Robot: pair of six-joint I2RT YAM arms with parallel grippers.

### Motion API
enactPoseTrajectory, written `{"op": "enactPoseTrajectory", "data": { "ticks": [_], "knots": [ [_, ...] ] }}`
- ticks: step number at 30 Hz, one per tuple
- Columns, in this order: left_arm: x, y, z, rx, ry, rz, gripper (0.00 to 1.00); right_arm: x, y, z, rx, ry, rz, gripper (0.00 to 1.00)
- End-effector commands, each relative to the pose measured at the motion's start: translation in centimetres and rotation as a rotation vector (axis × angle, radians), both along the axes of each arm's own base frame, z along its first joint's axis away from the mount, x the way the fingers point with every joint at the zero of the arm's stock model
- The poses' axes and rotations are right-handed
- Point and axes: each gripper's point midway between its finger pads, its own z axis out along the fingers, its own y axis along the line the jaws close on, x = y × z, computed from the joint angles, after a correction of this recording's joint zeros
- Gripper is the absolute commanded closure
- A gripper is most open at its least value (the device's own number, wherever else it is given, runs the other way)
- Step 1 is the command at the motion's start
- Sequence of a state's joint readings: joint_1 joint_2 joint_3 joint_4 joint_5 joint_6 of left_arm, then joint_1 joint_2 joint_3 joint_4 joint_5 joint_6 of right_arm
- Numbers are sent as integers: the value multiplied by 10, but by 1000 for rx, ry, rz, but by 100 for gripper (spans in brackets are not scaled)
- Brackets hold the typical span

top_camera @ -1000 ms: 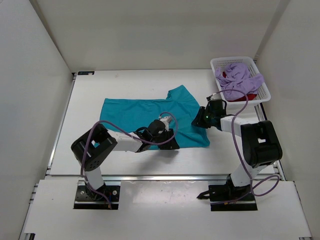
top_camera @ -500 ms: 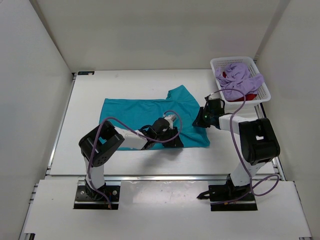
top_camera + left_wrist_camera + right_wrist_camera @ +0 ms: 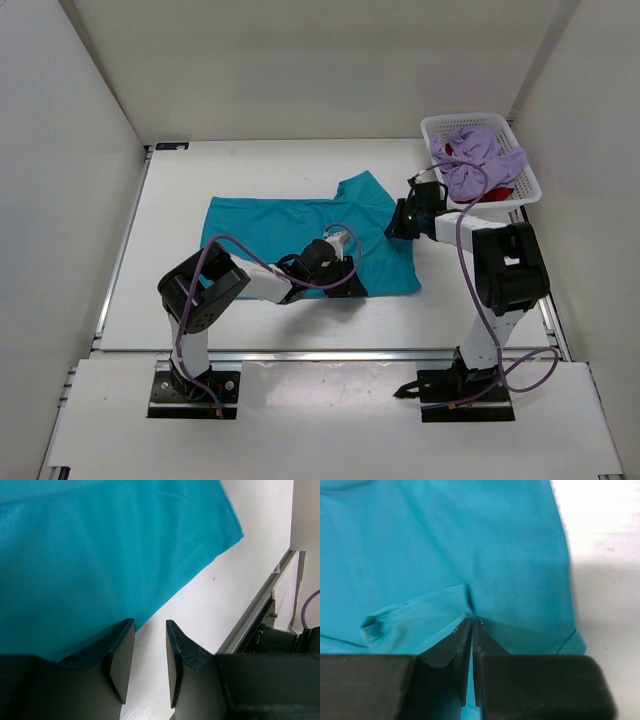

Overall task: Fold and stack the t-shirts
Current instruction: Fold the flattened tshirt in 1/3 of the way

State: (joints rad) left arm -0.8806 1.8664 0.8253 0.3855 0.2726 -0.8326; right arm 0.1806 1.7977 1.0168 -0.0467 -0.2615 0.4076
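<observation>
— Teal shirt (image 3: 290, 225) is lying flat on the table (image 3: 250, 320), long axis running left to right, sleeve end toward the right arm.
— Right fingers (image 3: 471, 624) are clenching a raised pleat of it by that sleeve.
— And the left fingers (image 3: 150, 625)?
— Standing parted at the near hem, grasping nothing. The cloth edge is sitting against one finger, bare table showing in the gap.
— So the right arm is leading this fold, I'd judge.
</observation>
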Motion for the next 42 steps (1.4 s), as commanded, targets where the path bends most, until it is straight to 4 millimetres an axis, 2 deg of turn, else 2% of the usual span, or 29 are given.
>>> {"op": "enactPoseTrajectory", "data": {
  "ticks": [1, 2, 4, 6, 8, 10, 11, 12, 14, 16, 17, 18, 19, 21, 22, 23, 24, 25, 27, 29, 34, 35, 36, 38, 40, 42],
  "knots": [
    [-23, 7, -12, 35, 53, -38, 58, 4, -7, -2, -29, -11, -7, 90],
    [-21, 8, -11, 26, 60, -35, 57, 1, -9, -5, -34, -8, -16, 83],
    [-24, 9, -8, 15, 64, -39, 57, 1, -9, 5, -29, -34, -16, 76],
    [-29, 10, -4, 8, 71, -54, 58, 3, -12, 18, -45, -57, -28, 74],
    [-26, 12, 6, -15, 54, -42, 57, 4, -14, 34, -76, -84, -38, 74],
    [-23, 17, 21, -46, 33, -36, 57, 1, -11, 51, -98, -114, -45, 73],
    [-22, 20, 23, -47, 39, -24, 57, -2, -5, 55, -99, -122, -28, 72],
    [-17, 22, 35, -68, 19, -19, 57, -6, -9, 58, -121, -125, -44, 72],
    [-6, 33, 49, -78, -13, 19, 56, -21, -1, 62, -132, -130, -36, 72],
    [5, 46, 60, -81, -40, 47, 55, -46, 5, 51, -100, -109, -21, 74],
    [5, 50, 66, -78, -48, 50, 55, -56, 14, 49, -63, -100, -15, 81],
    [13, 61, 62, -58, -62, 74, 55, -73, 24, 45, -29, -101, 9, 89],
    [20, 74, 63, -47, -62, 103, 54, -80, 30, 51, -2, -125, 25, 91],
    [34, 108, 55, -4, -63, 169, 54, -119, 42, 27, 23, -62, 56, 98],
    [39, 120, 49, 13, -50, 196, 55, -133, 40, 12, 21, -29, 54, 99],
    [44, 142, 41, 33, -34, 249, 55, -144, 45, 6, 21, -16, 74, 99],
    [45, 150, 39, 38, -33, 263, 56, -155, 40, -7, 17, 24, 60, 100],
    [46, 168, 32, 43, -14, 308, 55, -168, 37, -19, 9, 58, 75, 100],
    [48, 204, 22, 69, 7, 398, 56, -176, 28, -28, -2, 81, 40, 100],
    [44, 225, 11, 103, 29, 452, 56, -187, 18, -36, -16, 102, 5, 100],
    [19, 249, -15, 116, 108, 517, 57, -214, -16, -54, 14, 166, -151, 100],
    [11, 252, -21, 133, 119, 522, 56, -213, -14, -48, 46, 153, -157, 100],
    [5, 253, -25, 143, 125, 521, 56, -219, -20, -51, 51, 165, -176, 100],
    [-5, 248, -26, 147, 130, 509, 56, -226, -28, -55, 51, 181, -210, 100],
    [-16, 244, -27, 157, 128, 499, 56, -225, -36, -52, 62, 164, -229, 100],
    [-15, 236, -14, 140, 79, 488, 55, -221, -31, -41, 109, 139, -199, 100]
  ]
}}
